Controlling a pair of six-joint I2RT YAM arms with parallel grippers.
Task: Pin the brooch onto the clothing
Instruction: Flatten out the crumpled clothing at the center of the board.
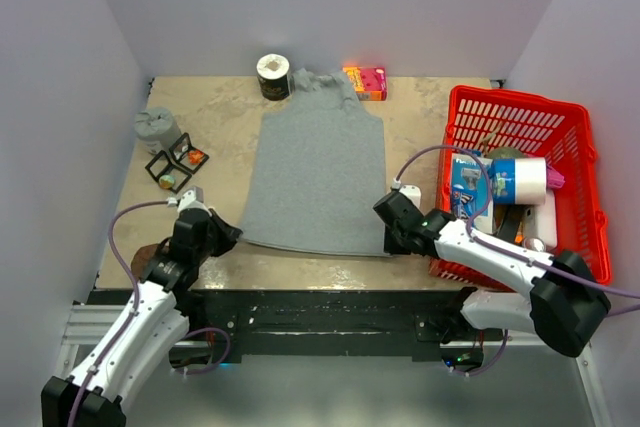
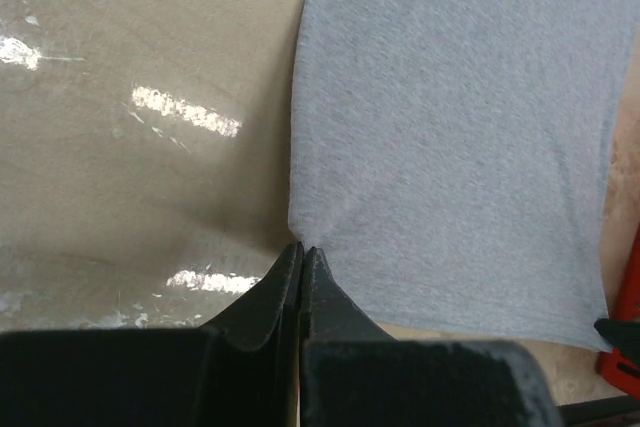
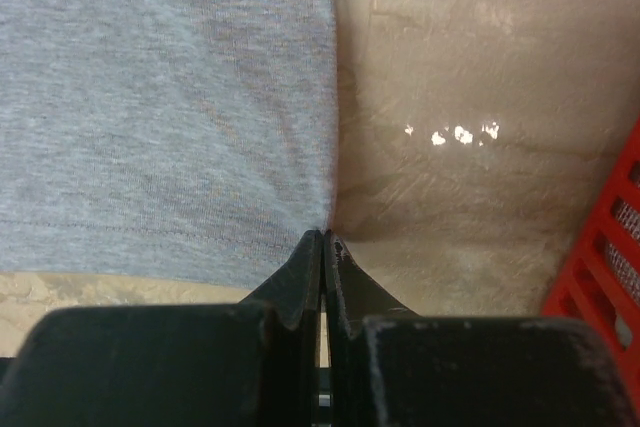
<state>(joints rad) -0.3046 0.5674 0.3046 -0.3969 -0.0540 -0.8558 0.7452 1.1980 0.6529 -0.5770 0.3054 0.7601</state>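
Grey knit cloth, the top [image 1: 315, 177], lies flat in the middle of the counter [image 1: 222, 112]. Its hem is toward the near edge and its straps reach the far edge.

The left gripper [image 2: 303, 247] is at the left corner of the hem. Its two black fingers are pressed together with no gap, and the corner of the cloth meets their tips, so it appears to pinch the top there. The right gripper [image 3: 325, 237] is at the right side of the hem, also with the fingers closed tight. Their tips sit on the side edge of the cloth just above the stitched hem line, and it appears to pinch the top as well. Between the two grippers the hem lies straight along the near edge.

The brooch [image 1: 196, 157] is a small orange-red spot near the left edge, well apart from the top. It sits at a small black frame [image 1: 182, 150]; its shape is too small to tell.

A red basket [image 1: 575, 162] with several items in it stands along the right edge. A pink box [image 1: 368, 81] stands at the far edge, just beside the straps.
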